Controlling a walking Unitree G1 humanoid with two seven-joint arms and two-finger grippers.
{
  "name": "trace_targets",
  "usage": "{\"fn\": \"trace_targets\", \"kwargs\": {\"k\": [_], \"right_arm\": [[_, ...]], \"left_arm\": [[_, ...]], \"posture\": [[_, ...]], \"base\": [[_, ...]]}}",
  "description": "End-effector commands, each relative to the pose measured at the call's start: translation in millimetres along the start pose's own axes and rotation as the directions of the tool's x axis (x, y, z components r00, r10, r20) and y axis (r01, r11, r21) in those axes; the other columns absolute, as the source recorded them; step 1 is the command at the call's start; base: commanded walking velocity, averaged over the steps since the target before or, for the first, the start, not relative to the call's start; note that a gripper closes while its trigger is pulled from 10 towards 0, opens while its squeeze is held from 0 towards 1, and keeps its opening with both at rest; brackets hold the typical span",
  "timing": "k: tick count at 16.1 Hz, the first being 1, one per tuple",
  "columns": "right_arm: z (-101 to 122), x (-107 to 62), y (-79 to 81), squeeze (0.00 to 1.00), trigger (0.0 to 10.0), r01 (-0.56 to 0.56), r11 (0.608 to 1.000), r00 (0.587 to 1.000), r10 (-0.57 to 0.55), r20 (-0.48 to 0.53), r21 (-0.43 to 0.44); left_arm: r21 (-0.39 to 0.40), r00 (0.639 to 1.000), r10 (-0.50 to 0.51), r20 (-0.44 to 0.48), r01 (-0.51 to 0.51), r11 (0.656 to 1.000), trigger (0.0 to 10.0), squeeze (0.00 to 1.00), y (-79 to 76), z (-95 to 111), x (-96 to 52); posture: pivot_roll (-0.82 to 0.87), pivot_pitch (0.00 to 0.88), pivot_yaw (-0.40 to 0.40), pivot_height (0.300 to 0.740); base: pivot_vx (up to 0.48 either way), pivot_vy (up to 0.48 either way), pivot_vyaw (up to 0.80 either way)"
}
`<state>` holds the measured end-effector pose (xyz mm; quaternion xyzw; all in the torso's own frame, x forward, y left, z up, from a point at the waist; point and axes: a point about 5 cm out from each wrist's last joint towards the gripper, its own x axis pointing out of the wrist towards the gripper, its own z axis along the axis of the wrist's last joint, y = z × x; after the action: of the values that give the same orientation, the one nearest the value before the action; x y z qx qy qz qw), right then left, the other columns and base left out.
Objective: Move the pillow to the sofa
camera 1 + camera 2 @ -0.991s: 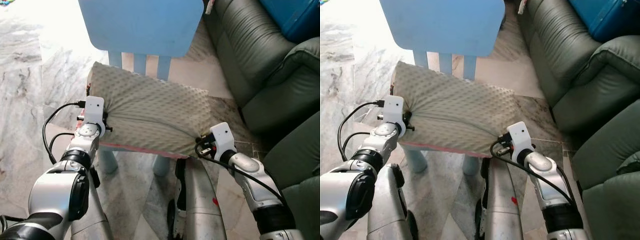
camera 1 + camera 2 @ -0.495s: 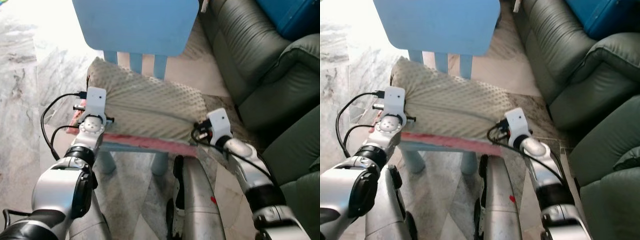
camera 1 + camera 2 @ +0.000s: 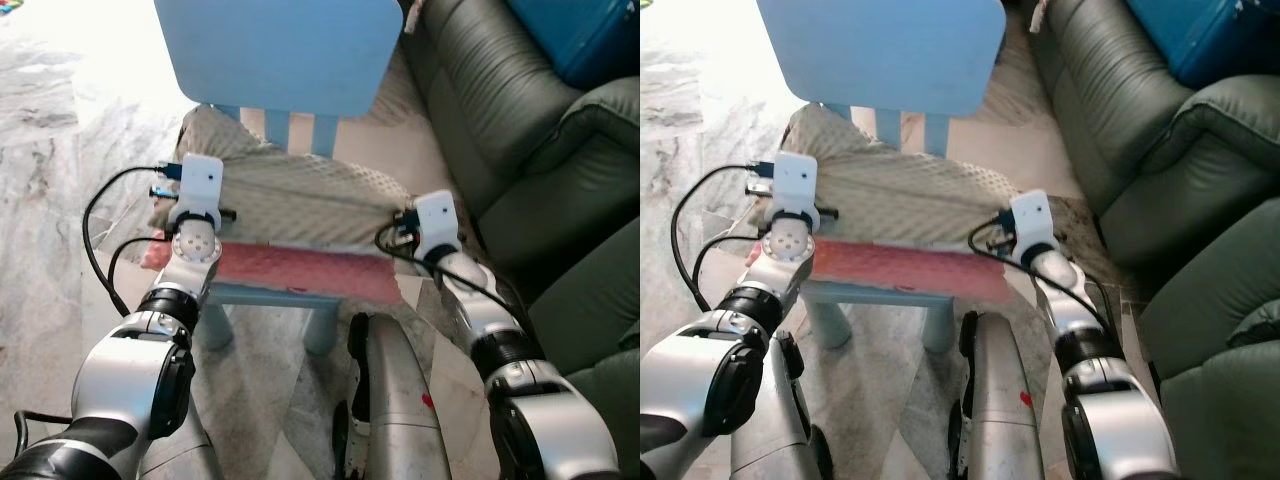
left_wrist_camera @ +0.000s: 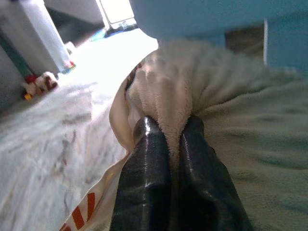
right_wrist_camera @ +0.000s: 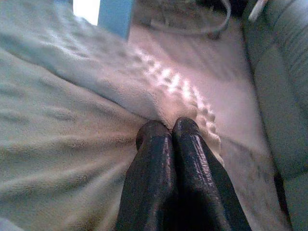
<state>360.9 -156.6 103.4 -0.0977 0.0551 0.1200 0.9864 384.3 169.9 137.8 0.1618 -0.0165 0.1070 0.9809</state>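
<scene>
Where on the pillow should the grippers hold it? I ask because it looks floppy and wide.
At its two short ends, one gripper from each side. The pillow lies across the blue chair, soft and wide, so bunched fabric pinches easily. The left gripper and right gripper each clamp a fold there.

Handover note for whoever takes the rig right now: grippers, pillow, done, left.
Left gripper: shut on the pillow's left end, fabric bunched between the fingers.
Right gripper: shut on the pillow's right end.
Pillow: cream, dimpled top, pink seat cover showing along its near edge; it sits at the seat of the blue chair, held between both arms. Whether it rests on the seat or hangs clear I cannot tell.
Sofa: dark green, to the robot's right, beyond the right arm.
Done: both ends gripped.
Left: bring the pillow clear of the chair, turn right, set it on the sofa, release.
</scene>
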Motion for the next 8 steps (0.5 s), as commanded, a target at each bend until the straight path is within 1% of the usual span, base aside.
{"fn": "trace_targets", "kwargs": {"k": [1,2,3,4,5,6,8], "right_arm": [[4.3,-1.4,-15.5,0.0,0.0,0.074,0.997,0.997,-0.075,0.034,0.02],[12.7,0.5,-17.7,0.0,0.0,0.074,0.997,0.994,-0.074,0.085,0.006],[17.8,1.3,-20.2,0.0,0.0,0.08,0.997,0.99,-0.08,0.115,0.002],[22.6,1.4,-22.8,0.0,0.0,0.081,0.997,0.986,-0.08,0.146,0.001],[22.7,-0.1,-26.0,0.0,0.0,0.091,0.995,0.984,-0.094,0.15,0.027],[18.0,-3.1,-27.4,0.0,0.0,0.107,0.993,0.984,-0.113,0.14,0.056],[11.3,-14.5,-26.4,0.0,0.0,0.11,0.993,0.979,-0.115,0.167,0.043]], "left_arm": [[-0.031,0.988,0.093,0.125,-0.09,0.995,0.0,0.0,19.6,27.1,10.3],[-0.054,0.978,0.111,0.175,-0.104,0.993,0.0,0.0,23.6,35.6,10.6],[-0.066,0.971,0.119,0.207,-0.108,0.992,0.0,0.0,25.1,41.2,10.2],[-0.058,0.963,0.107,0.246,-0.095,0.994,0.0,0.0,23.4,46.7,8.5],[-0.023,0.952,0.069,0.297,-0.066,0.998,0.0,0.0,18.9,51.5,3.8],[-0.006,0.946,0.028,0.323,-0.028,1.0,0.0,0.0,12.4,50.5,-3.7],[-0.013,0.946,-0.041,0.32,0.048,0.999,0.0,0.0,3.2,39.7,-21.3]], "posture": [[-0.02,0.0,-0.097,0.45],[-0.02,0.0,-0.084,0.45],[-0.02,0.0,-0.081,0.45],[-0.01,0.0,-0.069,0.45],[-0.01,0.0,-0.064,0.45],[-0.01,0.0,-0.061,0.45],[0.0,0.0,-0.055,0.45]], "base": [[0.0,0.0,0.0],[0.0,0.0,0.0],[0.0,0.0,0.0],[0.0,0.0,0.0],[0.0,0.0,0.0],[0.0,0.0,0.0],[0.0,0.0,0.0]]}}
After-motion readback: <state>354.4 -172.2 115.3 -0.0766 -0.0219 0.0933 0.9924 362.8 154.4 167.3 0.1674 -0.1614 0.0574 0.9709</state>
